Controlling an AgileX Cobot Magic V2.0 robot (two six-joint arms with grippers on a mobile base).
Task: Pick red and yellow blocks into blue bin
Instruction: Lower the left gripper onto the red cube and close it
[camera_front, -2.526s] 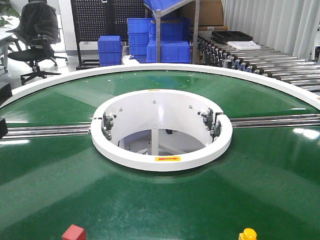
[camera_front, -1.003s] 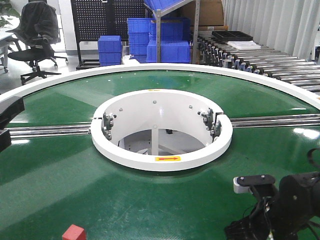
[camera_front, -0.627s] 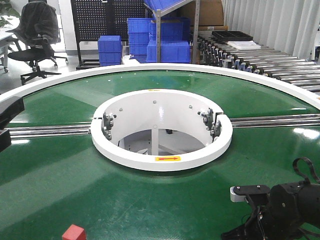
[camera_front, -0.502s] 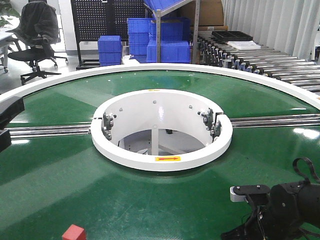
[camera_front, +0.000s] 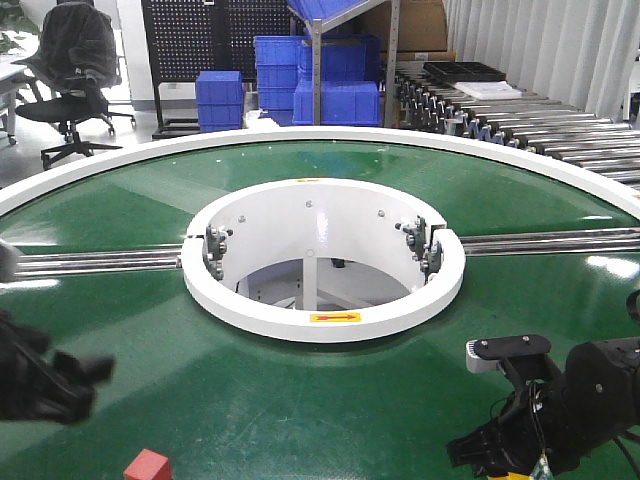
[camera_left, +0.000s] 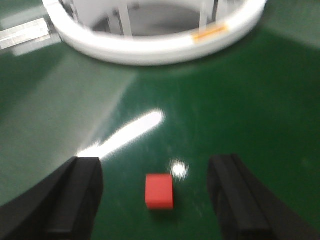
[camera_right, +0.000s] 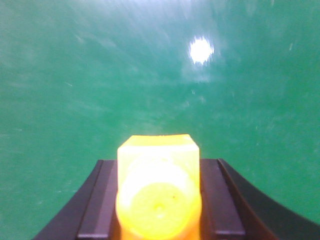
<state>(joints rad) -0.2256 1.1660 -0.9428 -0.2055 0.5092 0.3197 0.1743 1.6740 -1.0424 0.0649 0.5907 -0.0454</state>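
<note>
Two blocks are in view, each attended by one arm.

Item 1: the red block (camera_left: 159, 190) rests on the green worktop (camera_front: 300, 400), near its front edge and left of centre. In the left wrist view it lies between the two dark fingers (camera_left: 75, 195) of the left tool (camera_left: 155, 165), apart from both. The jaws stand wide apart and nothing is held. This view is blurred, but the tool is well above the surface.

Item 2: the yellow block (camera_right: 158, 192) sits between the fingers of the right tool (camera_right: 160, 162), its sides against both inner faces and its rounded knob facing the wrist camera. The tool is clamped on it. The block is clear of the worktop.

Item 3: the right arm is low at the front right, well apart from the white ring (camera_front: 320, 320) at the centre.
</note>
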